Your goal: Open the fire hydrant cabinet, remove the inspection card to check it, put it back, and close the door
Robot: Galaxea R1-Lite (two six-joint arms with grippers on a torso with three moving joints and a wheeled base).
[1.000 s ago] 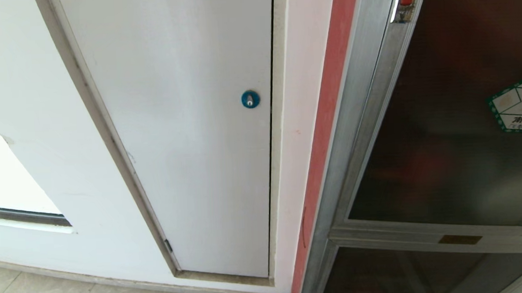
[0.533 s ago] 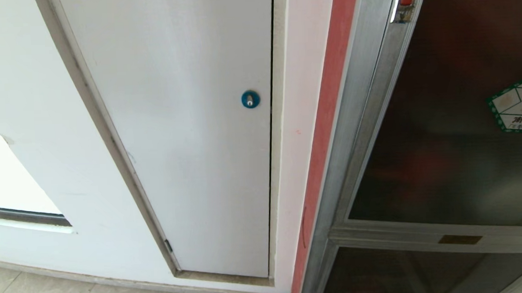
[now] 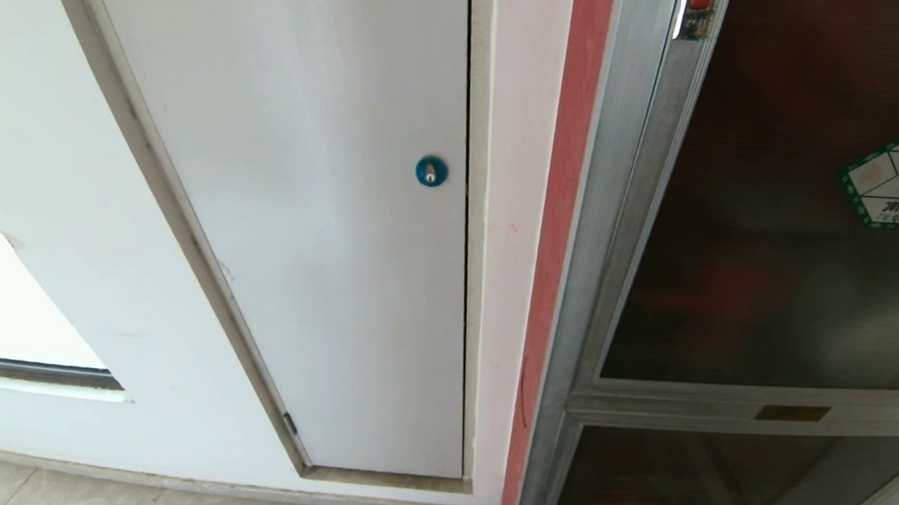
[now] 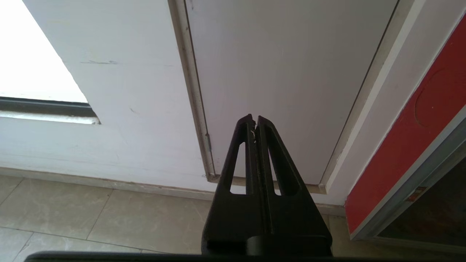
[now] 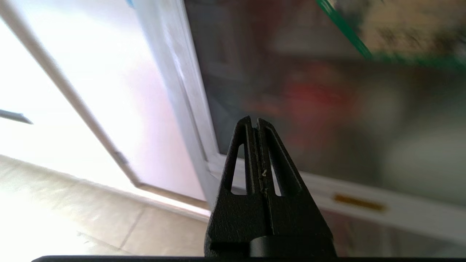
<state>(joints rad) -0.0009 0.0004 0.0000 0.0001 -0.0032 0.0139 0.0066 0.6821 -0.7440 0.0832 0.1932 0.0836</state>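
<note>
White wall and pale floor tiles (image 4: 91,214) are seen ahead of the parked left pincer (image 4: 255,120), which is pressed shut on nothing before the white panel (image 3: 326,212) with its blue lock (image 3: 431,170). Nothing has shifted in the head view over the last second, so opening is judged not yet begun. The right pincer (image 5: 254,122), likewise shut and empty, is aimed at the closed door (image 3: 782,230) of the fire hydrant cabinet (image 3: 614,200); above it the green-bordered sticker (image 3: 890,180) carries print too cropped to read, the inspection card being unseen.
</note>
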